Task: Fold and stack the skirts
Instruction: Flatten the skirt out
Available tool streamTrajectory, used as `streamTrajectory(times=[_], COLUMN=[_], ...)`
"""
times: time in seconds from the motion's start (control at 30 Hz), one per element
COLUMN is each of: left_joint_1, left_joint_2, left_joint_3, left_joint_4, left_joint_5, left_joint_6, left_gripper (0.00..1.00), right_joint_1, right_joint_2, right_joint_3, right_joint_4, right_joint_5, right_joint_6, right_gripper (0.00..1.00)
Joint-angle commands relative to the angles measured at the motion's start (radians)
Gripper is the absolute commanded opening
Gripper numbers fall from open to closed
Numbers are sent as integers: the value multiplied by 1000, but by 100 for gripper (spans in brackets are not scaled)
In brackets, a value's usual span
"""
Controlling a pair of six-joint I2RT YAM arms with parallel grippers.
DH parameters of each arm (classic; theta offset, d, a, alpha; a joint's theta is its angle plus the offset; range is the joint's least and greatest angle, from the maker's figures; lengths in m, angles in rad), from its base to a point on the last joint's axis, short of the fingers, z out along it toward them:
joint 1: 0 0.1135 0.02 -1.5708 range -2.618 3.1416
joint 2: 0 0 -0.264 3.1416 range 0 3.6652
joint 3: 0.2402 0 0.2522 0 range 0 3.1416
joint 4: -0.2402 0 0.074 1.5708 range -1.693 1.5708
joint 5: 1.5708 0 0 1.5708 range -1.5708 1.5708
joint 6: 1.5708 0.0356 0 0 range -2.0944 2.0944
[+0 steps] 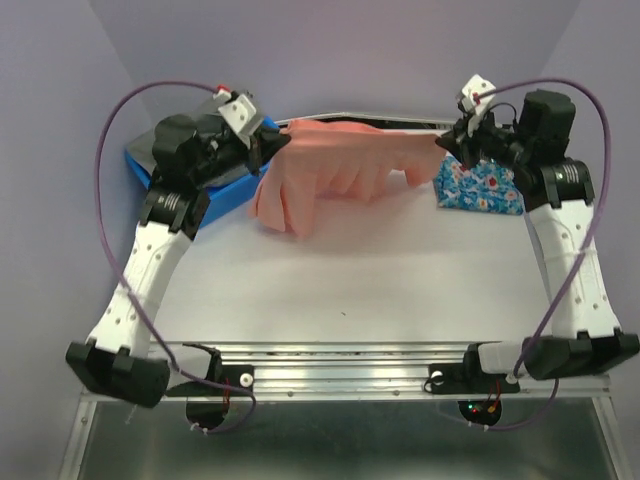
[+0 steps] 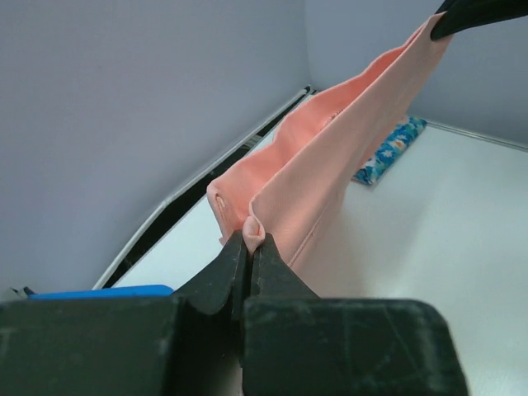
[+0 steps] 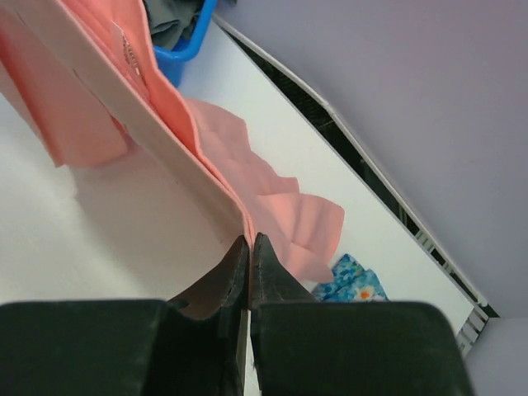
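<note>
Left gripper (image 2: pixel 246 245): clenched on one corner of the salmon-pink skirt (image 1: pixel 330 180), with a small fold of cloth pinched at my fingertips. Right gripper (image 3: pixel 250 244): clamped tight on the opposite corner. The waist edge runs taut between my two sets of fingers, and the pleated part hangs below them toward the table (image 1: pixel 350 290). The blue flowered skirt (image 1: pixel 480 188) lies bundled just beyond my right fingers. The blue basket (image 1: pixel 225 188) sits beside my left.

White table (image 1: pixel 350 285): floral skirt (image 1: pixel 482 188), blue basket (image 1: pixel 228 190)
</note>
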Motion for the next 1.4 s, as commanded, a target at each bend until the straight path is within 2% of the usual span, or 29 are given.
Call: streamTrajectory(times=[0.0,0.1,0.13,0.23,0.33,0.47,0.6,0.63,0.67,0.7,0.8,0.83,0.9,0.93,0.97,1.0,1.03,1.07,1.1,1.13,1.17,1.2,1.27,1.37], left_joint_1=[16,13,11,11,11,11,11,7,1,-9,-88,-89,-108,-108,-104,-95,-89,-70,-63,-58,-53,-55,-55,-55], left_joint_2=[-270,-396,-430,-544,-620,-647,-544,-509,-474,-390,-185,-132,20,74,179,232,284,354,376,387,384,361,331,292], left_joint_3=[-159,-203,-212,-217,-197,-220,-324,-337,-347,-364,-340,-326,-280,-222,-178,-115,-50,73,120,145,153,139,101,23], left_joint_4=[92,34,17,-81,-202,-307,-302,-290,-273,-240,-180,-161,-76,-45,-52,-87,-138,-248,-297,-328,-348,-373,-374,-419], left_joint_5=[-60,-28,-23,-61,-86,-59,-63,-103,-124,-143,-319,-337,-354,-406,-440,-451,-447,-441,-427,-425,-422,-440,-462,-462], left_joint_6=[44,-11,-14,5,53,79,42,18,-8,-23,-66,-73,-74,-74,-79,-70,-47,-36,-22,-8,7,47,58,62], left_gripper=[0,0,0,0,0,0,0,0,0,0,0,0,2,11,21,28,40,48,53,57,83,98,99,98], right_joint_1=[-37,-37,-37,-37,-37,-37,-37,-37,-37,-37,-37,-37,-37,-37,-37,-37,-37,-37,-37,-37,-37,-37,-26,-3], right_joint_2=[-203,-342,-343,-431,-482,-478,-412,-359,-329,-294,-91,-90,56,161,218,272,322,399,421,433,436,430,424,424], right_joint_3=[-135,-134,-123,-60,-46,-129,-319,-352,-421,-449,-511,-511,-473,-447,-408,-302,-237,-180,-104,-103,-86,-87,-95,-94], right_joint_4=[-40,-111,-134,-276,-348,-327,-191,-160,-69,-31,186,187,292,341,346,333,267,226,187,156,138,124,83,-27], right_joint_5=[107,48,47,38,46,70,107,107,121,123,144,144,178,234,268,302,360,379,382,386,377,368,338,226], right_joint_6=[-131,-147,-147,-188,-225,-213,-171,-152,-138,-122,-76,-69,-15,14,23,37,49,24,16,16,5,-19,-41,-140], right_gripper=[1,1,1,1,1,1,1,1,1,1,1,1,6,16,41,53,62,69,77,78,79,84,85,78])
